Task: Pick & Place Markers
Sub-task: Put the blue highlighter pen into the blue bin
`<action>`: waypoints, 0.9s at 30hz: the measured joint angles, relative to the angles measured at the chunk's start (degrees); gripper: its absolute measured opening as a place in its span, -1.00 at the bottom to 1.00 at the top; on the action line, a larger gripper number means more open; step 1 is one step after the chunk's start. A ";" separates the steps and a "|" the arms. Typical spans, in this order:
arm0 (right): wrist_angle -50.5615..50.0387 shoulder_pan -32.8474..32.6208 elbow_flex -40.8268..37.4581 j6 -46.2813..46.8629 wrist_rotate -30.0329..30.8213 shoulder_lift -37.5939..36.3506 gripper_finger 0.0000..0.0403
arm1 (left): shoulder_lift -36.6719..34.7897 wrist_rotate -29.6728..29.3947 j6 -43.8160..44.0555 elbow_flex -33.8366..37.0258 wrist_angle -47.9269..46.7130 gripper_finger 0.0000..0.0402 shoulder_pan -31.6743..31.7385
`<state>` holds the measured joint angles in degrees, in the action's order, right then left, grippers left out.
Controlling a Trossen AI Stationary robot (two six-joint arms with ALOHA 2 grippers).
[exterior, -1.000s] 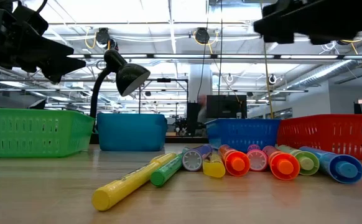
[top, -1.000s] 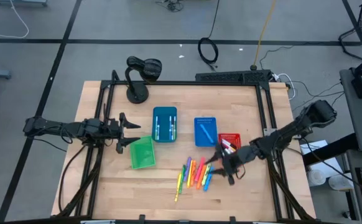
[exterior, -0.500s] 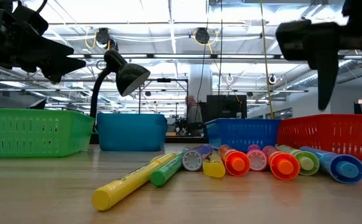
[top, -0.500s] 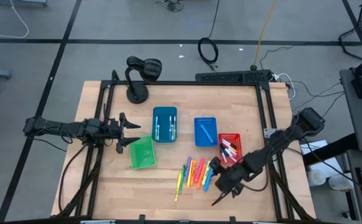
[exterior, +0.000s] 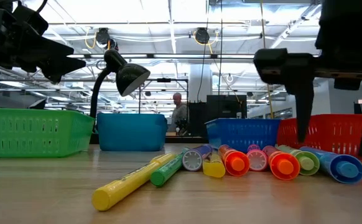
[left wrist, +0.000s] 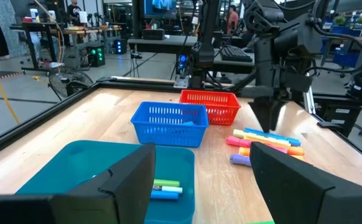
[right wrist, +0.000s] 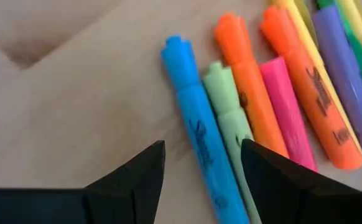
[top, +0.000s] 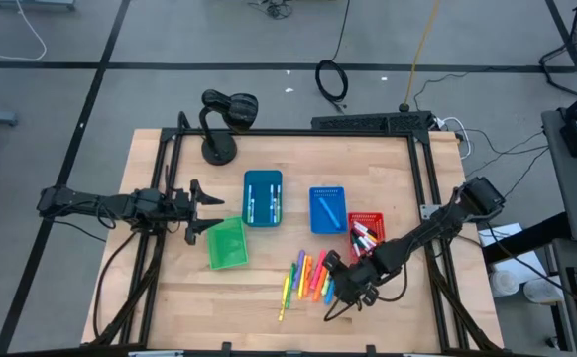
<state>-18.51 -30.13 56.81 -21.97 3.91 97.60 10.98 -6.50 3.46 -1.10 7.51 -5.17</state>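
1. Left pincer (top: 197, 210) hovering with fingers apart over the surface (top: 170, 288), just left of the green bin (top: 226, 243).
2. Neon markers (top: 311, 278) lying in a row on the surface, below the blue bin (top: 328, 209).
3. Right pincer (top: 336, 285) poised fingers apart above the blue marker (right wrist: 199, 134) at the row's right end, nothing gripped.

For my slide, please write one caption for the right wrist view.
Open right gripper poised above the blue highlighter at the edge of a row of neon highlighters on the wooden table.
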 joint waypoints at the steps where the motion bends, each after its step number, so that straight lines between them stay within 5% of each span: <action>1: -0.03 0.23 0.03 -0.14 -0.52 0.22 -0.01 | 0.01 -0.01 0.00 0.00 0.00 0.33 0.00; 27: 0.47 1.33 -4.39 5.11 -4.10 -0.02 -0.47 | -0.02 0.00 0.00 0.00 0.00 0.33 0.00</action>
<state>-18.04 -28.80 52.42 -16.86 -0.19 97.58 10.96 -6.50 3.46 -1.10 7.51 -5.17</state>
